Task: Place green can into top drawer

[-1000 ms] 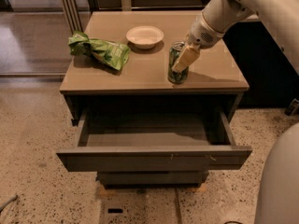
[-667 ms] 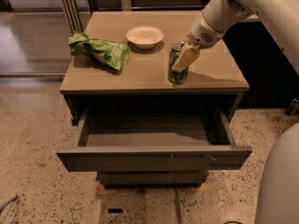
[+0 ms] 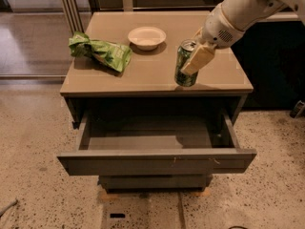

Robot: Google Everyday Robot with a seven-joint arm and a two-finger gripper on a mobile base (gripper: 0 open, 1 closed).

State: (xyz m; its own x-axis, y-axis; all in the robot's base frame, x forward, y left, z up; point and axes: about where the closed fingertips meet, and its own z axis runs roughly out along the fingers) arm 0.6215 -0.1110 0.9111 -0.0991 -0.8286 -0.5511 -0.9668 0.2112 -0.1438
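The green can (image 3: 183, 54), dark green with a silver top, stands upright near the front right of the tan cabinet top (image 3: 143, 70). My gripper (image 3: 187, 67) reaches in from the upper right and is closed around the can, with one tan finger (image 3: 198, 59) lying across its front. I cannot tell whether the can rests on the top or is just off it. The top drawer (image 3: 157, 162) is pulled wide open below, and its grey inside is empty.
A light green snack bag (image 3: 101, 51) lies at the left of the cabinet top. A white bowl (image 3: 147, 36) sits at the back middle. A narrower lower drawer front (image 3: 155, 181) shows under the open drawer. Speckled floor surrounds the cabinet.
The gripper and the can have shifted very slightly to the right. Nothing else has moved.
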